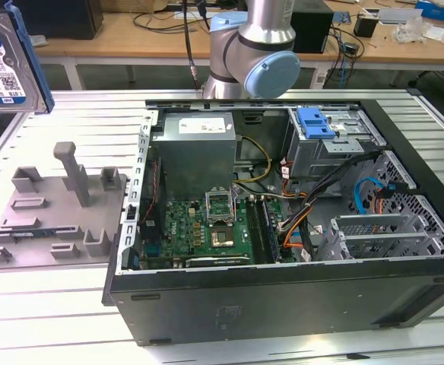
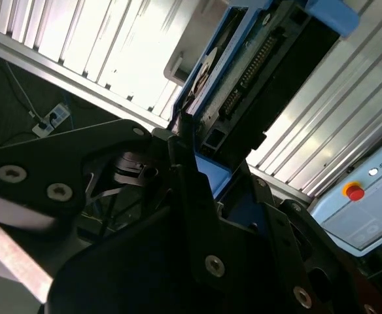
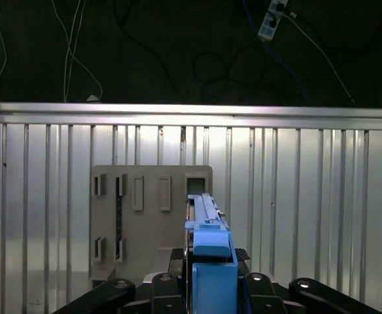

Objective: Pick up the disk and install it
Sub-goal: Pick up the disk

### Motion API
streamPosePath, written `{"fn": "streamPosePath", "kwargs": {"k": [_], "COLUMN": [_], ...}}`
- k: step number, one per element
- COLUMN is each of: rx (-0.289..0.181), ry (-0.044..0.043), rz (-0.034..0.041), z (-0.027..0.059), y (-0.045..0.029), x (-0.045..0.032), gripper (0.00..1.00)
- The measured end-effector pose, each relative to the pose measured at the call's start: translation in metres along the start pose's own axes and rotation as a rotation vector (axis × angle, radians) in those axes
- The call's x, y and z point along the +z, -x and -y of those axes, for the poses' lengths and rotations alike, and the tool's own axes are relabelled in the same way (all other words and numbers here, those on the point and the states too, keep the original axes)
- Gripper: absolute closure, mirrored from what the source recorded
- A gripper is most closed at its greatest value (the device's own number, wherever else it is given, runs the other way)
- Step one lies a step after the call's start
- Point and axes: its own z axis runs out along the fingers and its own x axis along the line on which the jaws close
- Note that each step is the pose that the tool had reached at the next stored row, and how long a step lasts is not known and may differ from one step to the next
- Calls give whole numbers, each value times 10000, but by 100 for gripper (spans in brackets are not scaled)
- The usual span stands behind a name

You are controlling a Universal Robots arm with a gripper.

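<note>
At the wrist, gripper (image 3: 209, 255) fingers clamped on the disk (image 3: 207, 226) from both sides, gripping its blue carrier frame. Disk was edge-on in the first wrist view. In the second wrist view its connector end faced the camera. Under it lay the grey fixture (image 3: 152, 216) on the slatted aluminium table (image 3: 322, 196). Past the table edge there was dark floor with a power strip (image 3: 269, 19) and loose cords. A pendant with a red button (image 2: 367, 196) sat off to one side in the second wrist view.

In the exterior view, the disk hung up high at the exterior view's far left, label facing the camera, clear of the table. The fixture was below it, one slot holding a thin dark memory stick.

The open computer case (image 1: 283, 289) lay on its side mid-table, just beside the fixture. Between the disk and the drive cage stood the case's side wall, then the grey power supply (image 1: 195, 148) and the motherboard (image 1: 207, 228). Black and orange cables (image 1: 298, 228) ran loose in front of the cage. A blue bracket (image 1: 317, 122) sat on top of the cage.

The robot arm (image 1: 256, 53) rose behind the case, with cluttered wooden desks (image 1: 131, 34) farthest back.

Count: one disk, one fixture, one case, one power supply, one blue bracket, one arm.
</note>
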Motion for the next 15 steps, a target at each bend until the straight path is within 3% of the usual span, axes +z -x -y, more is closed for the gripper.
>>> {"fn": "streamPosePath", "kwargs": {"k": [8,12,15], "rx": [-1,1,1], "ry": [6,150,192], "rz": [-1,-56,-60], "z": [12,137,199], "y": [-6,-62,-89], "x": [-3,-62,-79], "gripper": [63,63,63]}}
